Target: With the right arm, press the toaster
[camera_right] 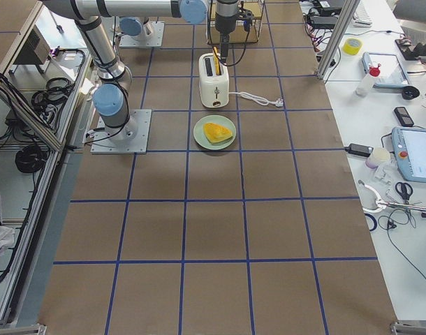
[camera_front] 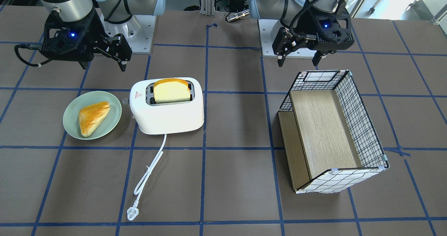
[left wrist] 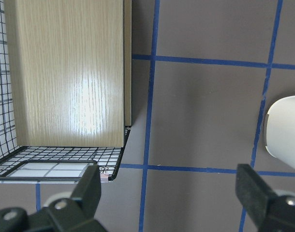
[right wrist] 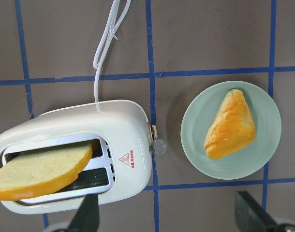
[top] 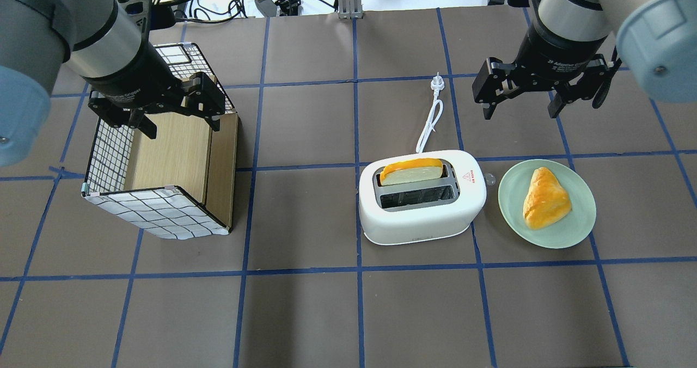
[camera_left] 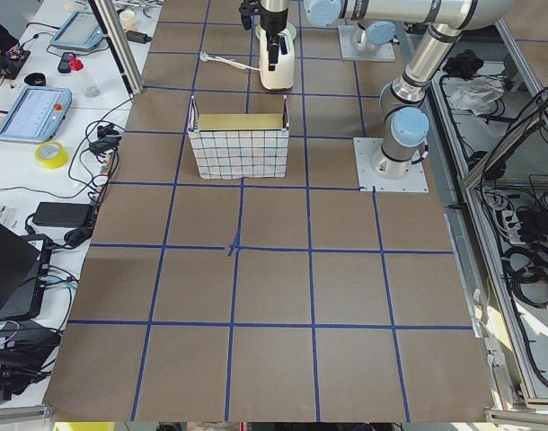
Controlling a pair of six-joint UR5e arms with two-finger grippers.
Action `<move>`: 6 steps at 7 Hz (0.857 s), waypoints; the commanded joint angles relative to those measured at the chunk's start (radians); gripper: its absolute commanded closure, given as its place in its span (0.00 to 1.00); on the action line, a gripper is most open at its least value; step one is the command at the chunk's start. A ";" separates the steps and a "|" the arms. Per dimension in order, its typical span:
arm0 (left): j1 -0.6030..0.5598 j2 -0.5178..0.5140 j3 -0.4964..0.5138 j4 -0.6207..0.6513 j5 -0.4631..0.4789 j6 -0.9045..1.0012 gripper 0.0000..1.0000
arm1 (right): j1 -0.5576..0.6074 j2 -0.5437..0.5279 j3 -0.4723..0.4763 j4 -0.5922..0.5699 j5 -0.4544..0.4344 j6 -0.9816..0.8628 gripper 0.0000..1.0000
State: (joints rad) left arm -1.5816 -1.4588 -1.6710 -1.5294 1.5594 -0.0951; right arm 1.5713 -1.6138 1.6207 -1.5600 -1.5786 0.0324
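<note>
A: Wide brown table with a blue grid. On the robot's left sits a wire basket with a checked liner. The left gripper hangs over it, fingers spread, holding nothing.
B: And the toaster?
A: White, upright, on the robot's right half. The right gripper hovers in the air above that area, jaws wide apart, touching nothing.
B: Beside it?
A: A green plate just off the lever end. A bread slice pokes from the far slot, and a golden pastry lies on the plate. The white cord trails away from the robot to its plug. Smallest is the lever knob, facing the plate.
</note>
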 commanded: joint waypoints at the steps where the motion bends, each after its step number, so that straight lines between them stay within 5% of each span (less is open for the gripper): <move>1: 0.000 0.000 0.000 0.000 0.001 0.000 0.00 | -0.001 0.005 0.001 0.003 -0.003 -0.006 0.00; 6: 0.000 0.000 0.000 0.000 0.001 0.000 0.00 | -0.002 0.005 0.008 -0.002 -0.015 0.007 0.00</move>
State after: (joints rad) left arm -1.5816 -1.4588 -1.6718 -1.5294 1.5595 -0.0951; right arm 1.5697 -1.6096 1.6271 -1.5583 -1.5926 0.0372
